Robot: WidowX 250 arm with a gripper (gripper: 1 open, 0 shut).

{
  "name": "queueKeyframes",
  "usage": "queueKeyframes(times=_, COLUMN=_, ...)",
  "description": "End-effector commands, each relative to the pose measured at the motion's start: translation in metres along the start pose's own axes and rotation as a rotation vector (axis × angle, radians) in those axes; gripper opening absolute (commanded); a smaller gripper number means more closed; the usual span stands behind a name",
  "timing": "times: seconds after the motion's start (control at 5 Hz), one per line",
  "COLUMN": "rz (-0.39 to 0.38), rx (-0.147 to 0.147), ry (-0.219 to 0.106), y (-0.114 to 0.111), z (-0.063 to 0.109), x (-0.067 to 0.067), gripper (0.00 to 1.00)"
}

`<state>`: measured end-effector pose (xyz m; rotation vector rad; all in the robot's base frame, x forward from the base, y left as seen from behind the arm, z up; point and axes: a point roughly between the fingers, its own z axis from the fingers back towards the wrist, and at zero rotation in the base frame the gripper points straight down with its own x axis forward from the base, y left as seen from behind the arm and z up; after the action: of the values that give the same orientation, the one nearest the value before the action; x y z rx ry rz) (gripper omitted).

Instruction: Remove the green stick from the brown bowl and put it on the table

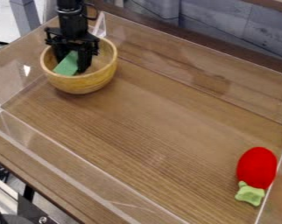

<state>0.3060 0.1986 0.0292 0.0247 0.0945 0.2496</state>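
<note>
Across the brown wood-grain table [155, 131], 1 round, thick-walled brown bowl [81, 84] sits near a corner. Inside it, the black gripper [71, 56] looks closed on the flat, matte green stick [67, 64]; lift straight up, clearing the smooth rim before moving sideways.

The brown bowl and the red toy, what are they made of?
The brown bowl looks like smooth wood, a bit shiny, because it's tan with thick walls. The red toy could be plastic or soft foam; its color is bright and even, so I can't be sure.
</note>
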Motion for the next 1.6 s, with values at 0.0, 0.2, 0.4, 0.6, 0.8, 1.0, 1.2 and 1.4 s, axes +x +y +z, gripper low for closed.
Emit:
queueKeyframes(times=0.0, rz=-0.006, rx=0.009, ry=-0.069, y=0.006, z=0.029, x=-0.001, gripper=0.00)
queueKeyframes(times=0.2, rz=-0.051, rx=0.003, ry=-0.079, y=0.011, z=0.039, x=-0.007, gripper=0.00)
queueKeyframes(times=0.4, rz=-0.097, rx=-0.003, ry=-0.088, y=0.016, z=0.048, x=-0.012, gripper=0.00)
queueKeyframes(times=0.6, rz=-0.094, rx=-0.008, ry=-0.093, y=0.014, z=0.053, x=-0.013, gripper=0.00)
queueKeyframes(times=0.8, rz=-0.085, rx=-0.016, ry=-0.104, y=0.011, z=0.063, x=-0.014, gripper=0.00)
queueKeyframes(times=1.0, rz=-0.074, rx=-0.031, ry=-0.126, y=0.001, z=0.080, x=-0.016, gripper=0.00)
queueKeyframes(times=1.2, rz=-0.107, rx=-0.041, ry=-0.140, y=-0.007, z=0.093, x=-0.018, gripper=0.00)
queueKeyframes(times=1.4, rz=-0.150, rx=-0.054, ry=-0.151, y=-0.021, z=0.105, x=-0.021, gripper=0.00)
